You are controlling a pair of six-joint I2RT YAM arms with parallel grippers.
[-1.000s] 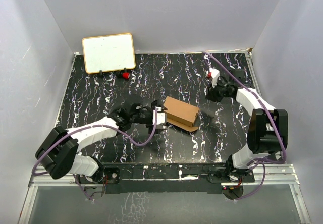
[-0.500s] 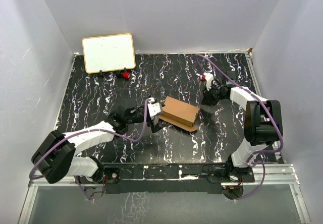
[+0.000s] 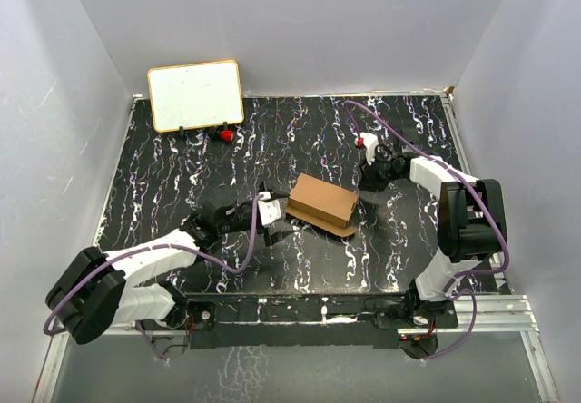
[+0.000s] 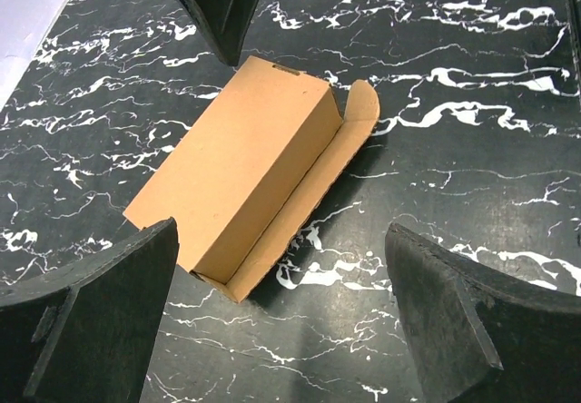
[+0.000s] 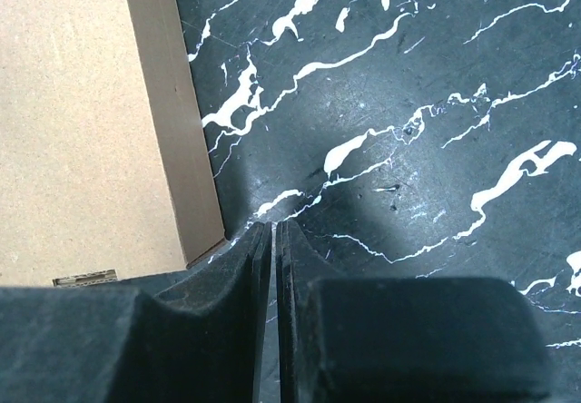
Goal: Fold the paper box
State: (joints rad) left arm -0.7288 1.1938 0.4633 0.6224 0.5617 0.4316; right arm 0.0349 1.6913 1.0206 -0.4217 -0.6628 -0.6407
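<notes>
Here's the paper box [image 3: 322, 201] in the middle of the tabletop [image 3: 163, 176], hemmed by the left tool [image 3: 277, 214] at one end and the right tool [image 3: 367, 183] just off the other. Open marble in front and behind it. The white board [image 3: 195, 94] blocks the far-left corner.

The paper box [image 3: 323, 201] lies near the middle of the black marbled table [image 3: 163, 185], with a flap showing along its 6 o'clock edge. The left gripper [image 3: 278, 214] sits just at its 9 o'clock, fingers spread. The right gripper [image 3: 366, 182] is close at its 2 o'clock. A white board [image 3: 195, 94] stands at the table's 11 o'clock corner.
</notes>
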